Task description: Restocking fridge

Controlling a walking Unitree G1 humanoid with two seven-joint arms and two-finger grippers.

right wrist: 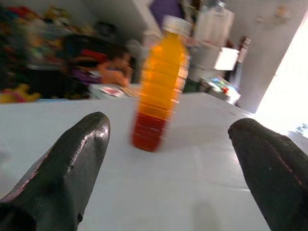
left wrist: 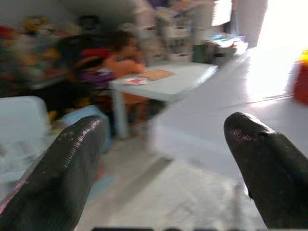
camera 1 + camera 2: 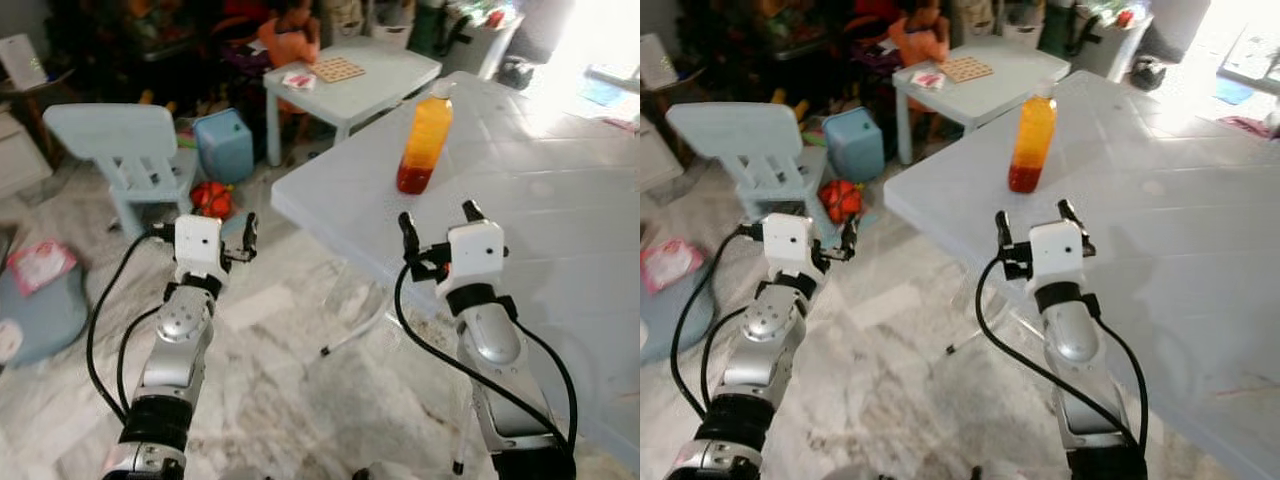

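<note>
bottle (image 1: 159, 82) blurred, right pincer (image 3: 438, 228) spread

Bottle (image 3: 425, 142) upright on white table (image 3: 560, 200), near its 10 o'clock corner; orange liquid, red at base, pale cap on.

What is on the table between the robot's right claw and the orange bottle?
Nothing. The right gripper is open and aimed at the bottle, and just bare white table lies between them. The right wrist view shows it best.
</note>
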